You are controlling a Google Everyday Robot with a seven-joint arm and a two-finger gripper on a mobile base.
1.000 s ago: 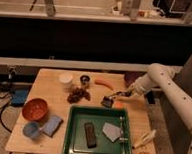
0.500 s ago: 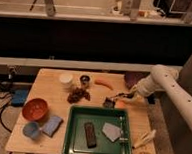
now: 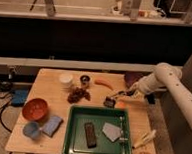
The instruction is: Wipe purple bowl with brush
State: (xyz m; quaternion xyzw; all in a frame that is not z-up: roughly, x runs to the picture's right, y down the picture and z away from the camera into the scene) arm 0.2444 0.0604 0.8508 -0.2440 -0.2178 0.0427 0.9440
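The purple bowl (image 3: 132, 78) sits at the table's far right edge, partly hidden behind my arm. In front of it is the brush (image 3: 110, 100), held up by my gripper. Its dark bristle head points left and its thin handle runs up and right toward my gripper (image 3: 126, 94). The gripper is at the handle's end, just in front of the bowl and behind the green tray's far right corner. It is closed on the handle.
A green tray (image 3: 74, 140) at the front holds a dark brown block (image 3: 90, 134) and a grey pad (image 3: 110, 131). An orange-red bowl (image 3: 35, 108), light-blue cup (image 3: 31, 130) and blue cloth (image 3: 52, 124) sit left. A white cup (image 3: 65, 79), carrot (image 3: 104, 84) and cream object (image 3: 143, 139) also lie about.
My arm's elbow has shifted slightly to the right. The gripper stays closed on the brush handle, and the brush head has moved slightly right with it.
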